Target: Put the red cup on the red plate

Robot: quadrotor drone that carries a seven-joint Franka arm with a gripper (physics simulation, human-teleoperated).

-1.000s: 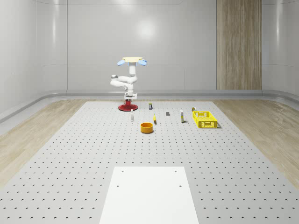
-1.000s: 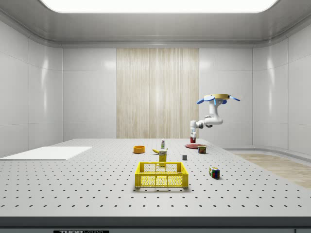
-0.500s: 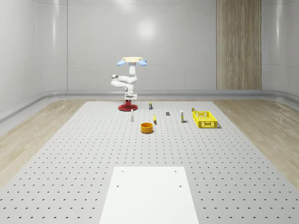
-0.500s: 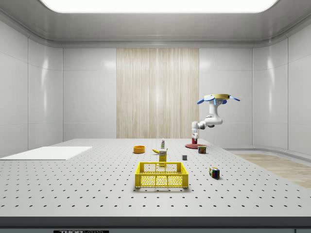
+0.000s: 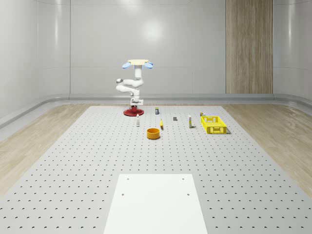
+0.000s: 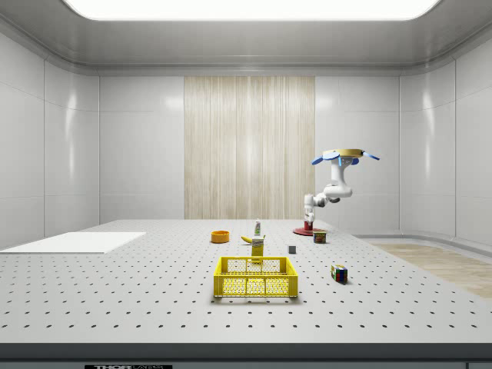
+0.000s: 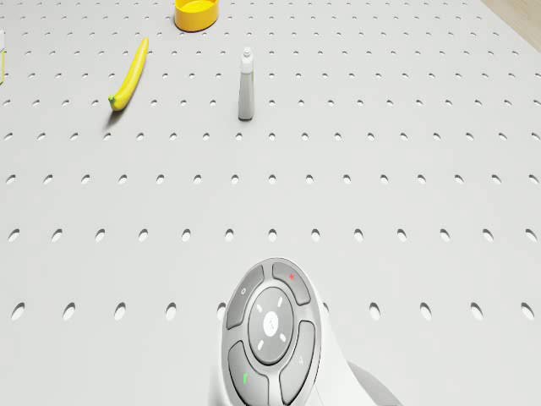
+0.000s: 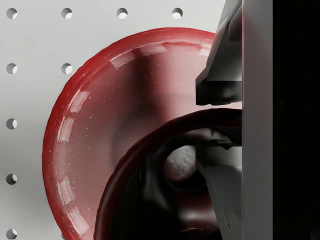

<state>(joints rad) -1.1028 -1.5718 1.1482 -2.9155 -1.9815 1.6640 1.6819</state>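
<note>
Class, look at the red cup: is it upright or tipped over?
Upright. The wrist view looks straight down into the red cup, whose open rim faces up, with the red plate beneath it and the gripper straddling the rim.

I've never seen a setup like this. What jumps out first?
A drone with a white jointed arm hovers at the far end of the grey perforated table, over a shiny red plate. Its gripper holds a dark red cup above that plate. Nearer, a yellow mesh basket stands out.

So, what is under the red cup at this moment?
The red plate lies under the red cup, with the perforated table around it. The cup hides part of the plate, so contact between them cannot be judged.
</note>
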